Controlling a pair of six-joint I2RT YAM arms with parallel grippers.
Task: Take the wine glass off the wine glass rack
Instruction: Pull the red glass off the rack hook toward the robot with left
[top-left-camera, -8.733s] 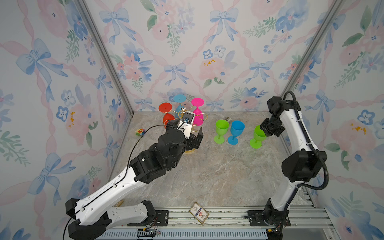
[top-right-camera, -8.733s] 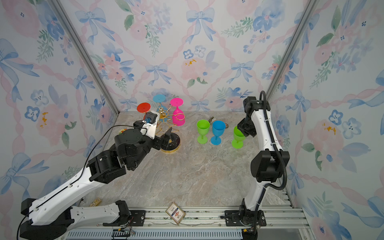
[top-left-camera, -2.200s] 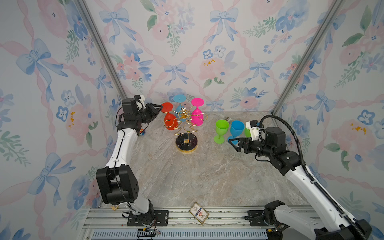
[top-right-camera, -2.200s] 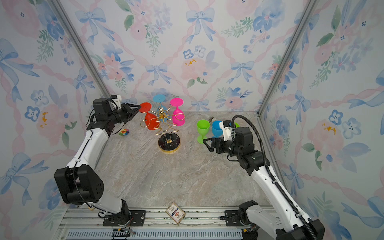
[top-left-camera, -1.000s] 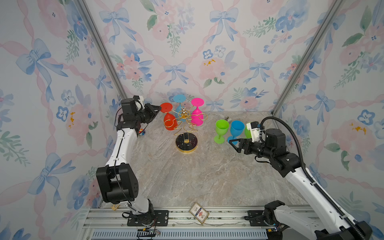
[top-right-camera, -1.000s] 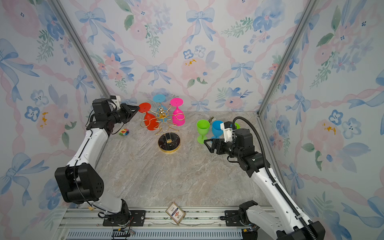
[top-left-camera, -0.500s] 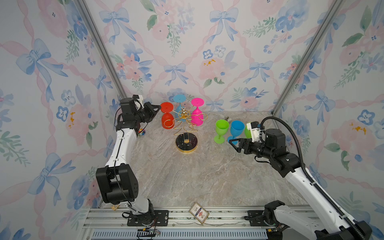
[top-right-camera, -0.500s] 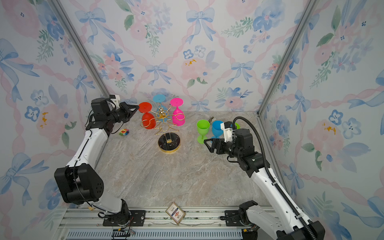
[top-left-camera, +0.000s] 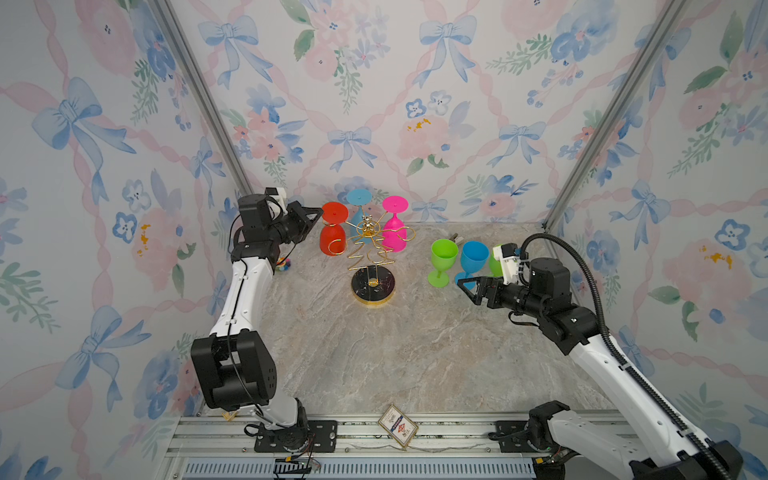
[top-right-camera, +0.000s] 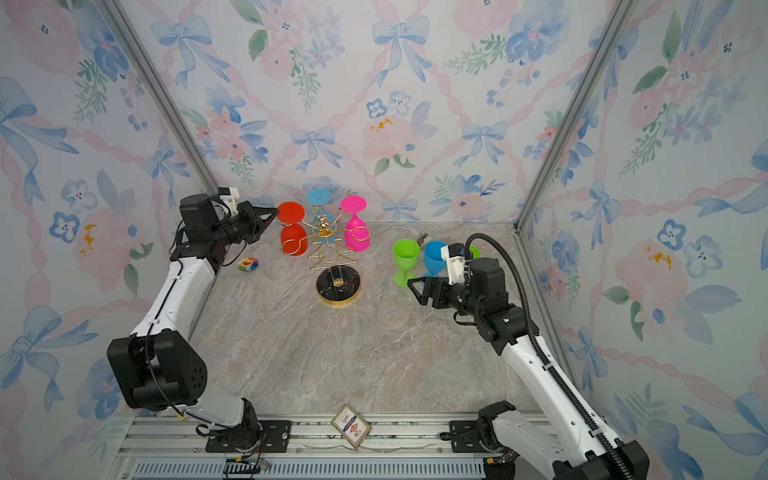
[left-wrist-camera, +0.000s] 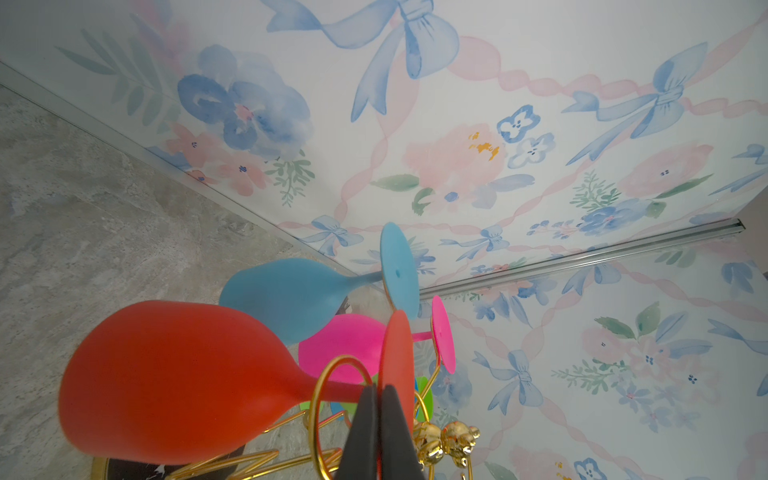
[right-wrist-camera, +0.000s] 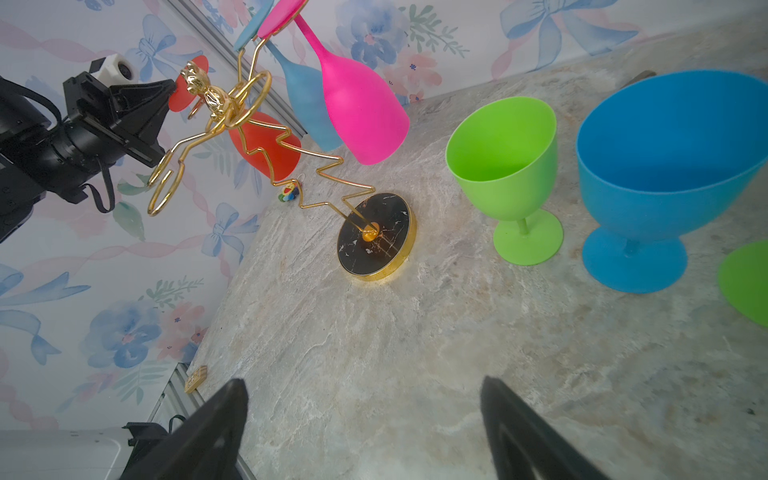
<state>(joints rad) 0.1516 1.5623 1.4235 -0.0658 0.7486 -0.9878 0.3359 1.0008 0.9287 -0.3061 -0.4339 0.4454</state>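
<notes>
So the red glass (top-left-camera: 332, 243) is hung bowl-down on the rack (top-left-camera: 371, 258), stem upright. Its foot rim is pinched by the left claw (top-left-camera: 319, 211) from the outer side. The right claw (top-left-camera: 465, 286) is spread wide, well apart.

Marble table (top-left-camera: 374, 353) holds rack (top-left-camera: 372, 284); green goblet (top-left-camera: 443, 259); blue goblet (top-left-camera: 473, 257); possibly a toy (top-left-camera: 283, 264).

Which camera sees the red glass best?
Left wrist: the red wine glass looks biggest, gripped by the left gripper. Both top views show it small; in the right wrist view the rack partly hides it.
</notes>
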